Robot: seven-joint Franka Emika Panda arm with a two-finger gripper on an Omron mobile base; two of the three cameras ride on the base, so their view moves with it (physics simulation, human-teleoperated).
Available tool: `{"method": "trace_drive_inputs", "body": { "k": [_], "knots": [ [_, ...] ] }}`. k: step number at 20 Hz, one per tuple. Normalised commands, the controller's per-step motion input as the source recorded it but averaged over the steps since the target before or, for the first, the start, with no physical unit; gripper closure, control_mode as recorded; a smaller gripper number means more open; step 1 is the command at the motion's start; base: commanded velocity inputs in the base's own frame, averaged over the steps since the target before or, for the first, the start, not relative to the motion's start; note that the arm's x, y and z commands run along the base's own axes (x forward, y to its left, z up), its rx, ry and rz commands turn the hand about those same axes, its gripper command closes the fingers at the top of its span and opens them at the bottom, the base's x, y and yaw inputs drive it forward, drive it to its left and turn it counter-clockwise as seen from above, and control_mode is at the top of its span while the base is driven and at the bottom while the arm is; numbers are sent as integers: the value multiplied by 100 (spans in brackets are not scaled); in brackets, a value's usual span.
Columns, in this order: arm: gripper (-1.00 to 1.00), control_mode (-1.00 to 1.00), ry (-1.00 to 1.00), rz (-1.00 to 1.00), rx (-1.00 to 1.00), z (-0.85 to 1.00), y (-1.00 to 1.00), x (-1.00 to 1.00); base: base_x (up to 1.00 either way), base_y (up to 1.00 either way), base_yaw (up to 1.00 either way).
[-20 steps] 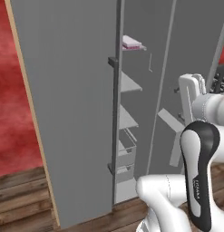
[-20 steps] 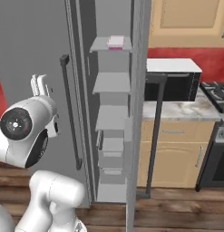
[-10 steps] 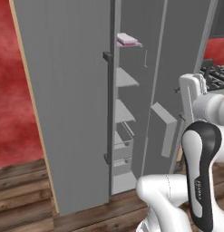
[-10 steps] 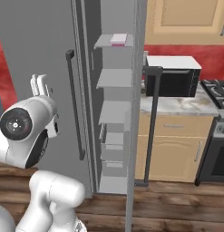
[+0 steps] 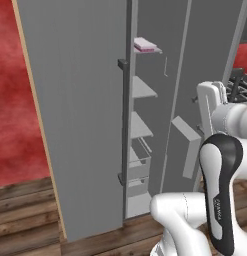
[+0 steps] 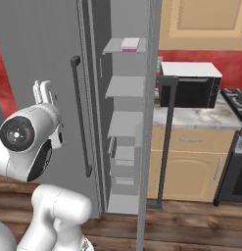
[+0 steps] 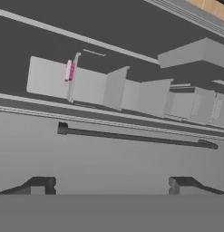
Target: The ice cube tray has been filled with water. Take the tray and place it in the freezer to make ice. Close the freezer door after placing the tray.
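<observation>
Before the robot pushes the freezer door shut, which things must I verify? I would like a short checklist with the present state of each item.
1. Ice cube tray lies on the top shelf inside the freezer: ok.
2. Gripper is open and holds nothing: ok.
3. Freezer door is closed: not ok, it stands open.
4. Bar handle lies ahead of the fingertips, with no contact yet: ok.
5. Tray sits fully behind the shelf's front edge, clear of the door: cannot tell.

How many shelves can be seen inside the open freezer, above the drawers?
3, stacked. The top shelf holds the ice cube tray; the middle shelf and lower shelf look bare. Lower ones may be hidden by the drawers.
</observation>
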Motion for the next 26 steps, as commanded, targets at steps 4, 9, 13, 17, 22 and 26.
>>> {"method": "trace_drive_inputs", "body": {
  "k": [4, 9, 13, 17, 22, 26],
  "knots": [
    [-100, 100, 0, 0, 0, 0, 0, 0, 13, -3, 1],
    [-100, -100, 0, 0, 0, 0, 0, 3, 0, 0, 0],
    [-100, -100, 0, 0, 0, -1, 0, 0, 0, 0, 0],
    [-100, -100, -1, 0, 0, 0, -7, -1, 0, 0, 0],
    [-100, -100, -8, 0, 0, 0, -30, -48, 0, 0, 0],
    [-100, -100, -9, 0, 0, 0, -52, -76, 0, 0, 0]
  ]
}}
